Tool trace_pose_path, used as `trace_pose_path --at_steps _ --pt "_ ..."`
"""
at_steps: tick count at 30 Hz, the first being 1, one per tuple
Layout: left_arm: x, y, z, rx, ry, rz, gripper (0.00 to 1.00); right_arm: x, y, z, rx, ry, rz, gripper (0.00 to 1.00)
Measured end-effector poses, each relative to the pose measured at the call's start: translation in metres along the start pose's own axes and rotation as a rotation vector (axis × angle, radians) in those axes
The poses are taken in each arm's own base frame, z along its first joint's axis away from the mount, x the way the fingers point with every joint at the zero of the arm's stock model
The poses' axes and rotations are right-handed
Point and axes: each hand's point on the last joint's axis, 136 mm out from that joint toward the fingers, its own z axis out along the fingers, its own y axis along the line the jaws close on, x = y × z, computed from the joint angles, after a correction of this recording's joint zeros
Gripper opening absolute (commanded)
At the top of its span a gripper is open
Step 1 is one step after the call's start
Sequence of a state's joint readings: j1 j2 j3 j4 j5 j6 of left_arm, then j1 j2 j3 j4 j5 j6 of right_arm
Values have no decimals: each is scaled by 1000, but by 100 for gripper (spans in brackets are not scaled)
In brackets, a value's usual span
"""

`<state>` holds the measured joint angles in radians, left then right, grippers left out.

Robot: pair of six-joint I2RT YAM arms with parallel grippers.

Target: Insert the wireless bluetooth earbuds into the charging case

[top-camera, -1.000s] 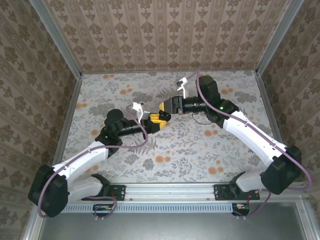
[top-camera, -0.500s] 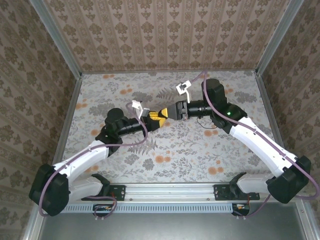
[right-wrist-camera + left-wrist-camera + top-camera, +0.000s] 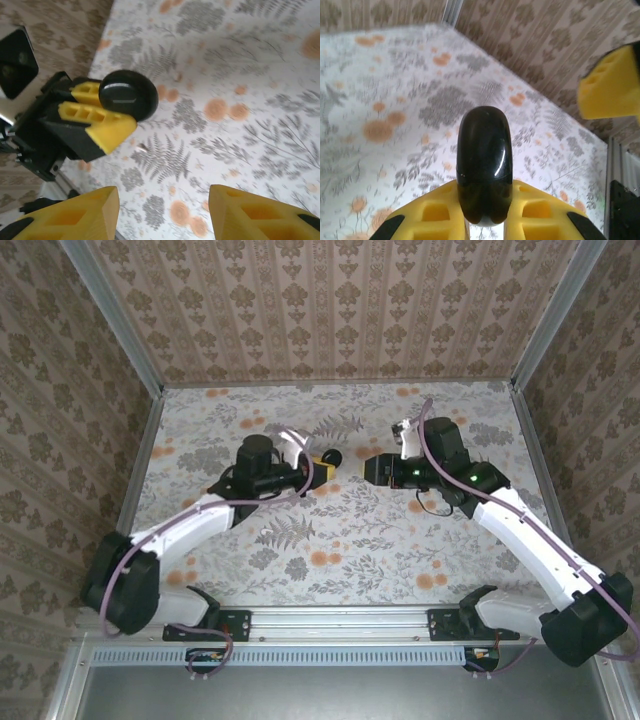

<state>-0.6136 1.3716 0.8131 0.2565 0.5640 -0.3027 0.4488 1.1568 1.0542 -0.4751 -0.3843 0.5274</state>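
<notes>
Between the left fingers [image 3: 436, 216] the charging case [image 3: 484, 159] sits, base hidden.

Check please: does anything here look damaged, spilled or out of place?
Nothing stands out. The charging case looks intact, held squarely in the left gripper; the right gripper is open, facing it over the table.

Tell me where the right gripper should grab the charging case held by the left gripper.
Probably the rounded half of the charging case jutting past the left gripper's fingers, approached head-on by the open right gripper: that half is bare, the rest is pinched.
</notes>
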Motion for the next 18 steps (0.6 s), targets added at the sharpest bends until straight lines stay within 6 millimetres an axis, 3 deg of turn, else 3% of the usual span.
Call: trace_pose_path --at_steps 13,18 --pt "84 72 96 -84 294 -340 4 25 -59 -9 140 -12 86 53" --pt "100 91 122 -114 360 -417 9 38 -77 -7 176 7 119 53"
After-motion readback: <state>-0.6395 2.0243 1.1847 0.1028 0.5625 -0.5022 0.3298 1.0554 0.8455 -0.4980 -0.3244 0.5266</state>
